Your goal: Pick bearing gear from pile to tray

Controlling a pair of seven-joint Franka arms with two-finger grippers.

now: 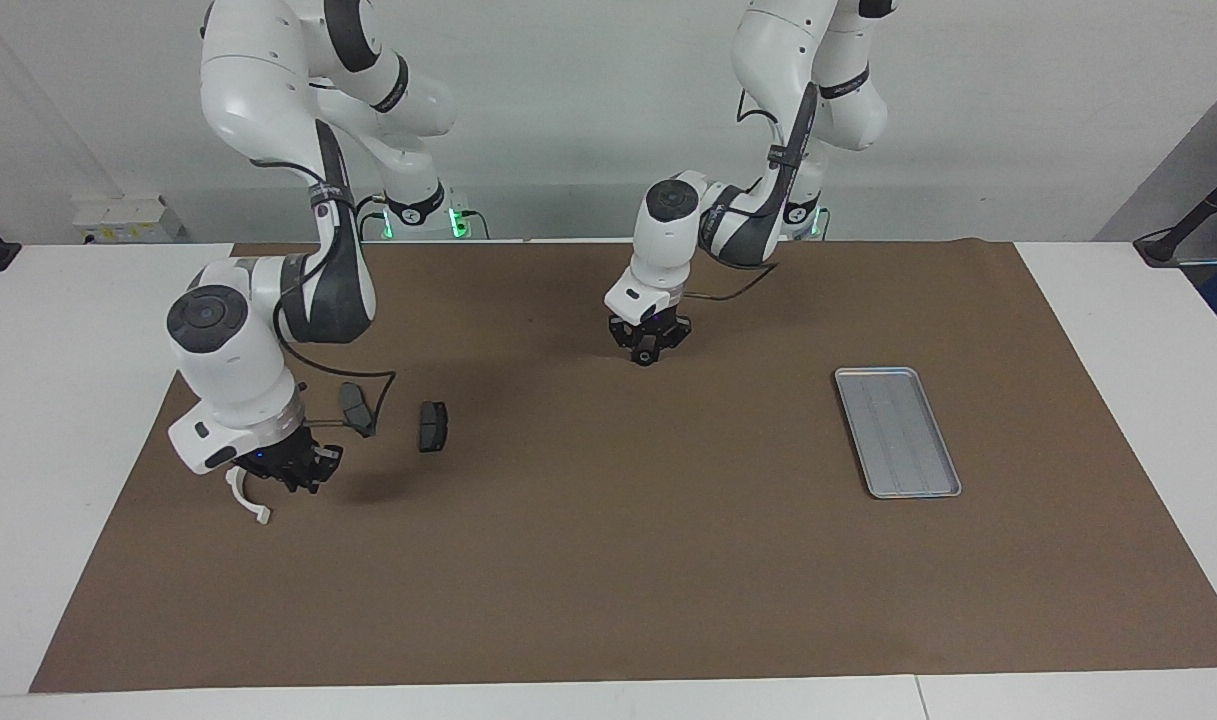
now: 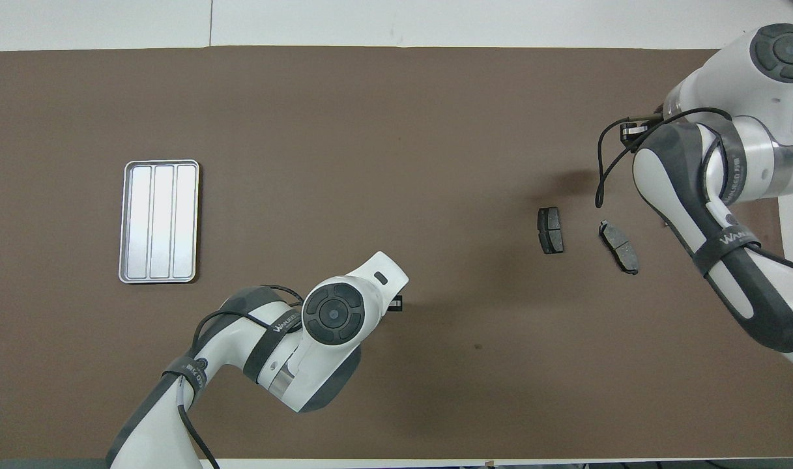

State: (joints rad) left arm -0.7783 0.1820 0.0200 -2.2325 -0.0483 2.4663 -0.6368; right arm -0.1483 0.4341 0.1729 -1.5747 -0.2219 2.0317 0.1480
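Note:
The pile lies at the right arm's end of the brown mat: two dark grey pad-shaped plates [image 1: 356, 408] [image 1: 432, 426], also in the overhead view [image 2: 619, 246] [image 2: 550, 230]. I cannot make out the tiny black round pieces. My right gripper [image 1: 305, 472] holds a white curved half-ring bracket above the mat; in the overhead view [image 2: 632, 130] its arm hides the bracket. My left gripper [image 1: 650, 352] hangs low over the middle of the mat, its tip just showing in the overhead view [image 2: 396, 303]. The silver ribbed tray [image 1: 873, 432] [image 2: 126, 221] holds nothing.
The brown mat [image 1: 618, 560] covers most of the white table. The tray lies toward the left arm's end. A black cable loops from the right arm's wrist over the pad plates.

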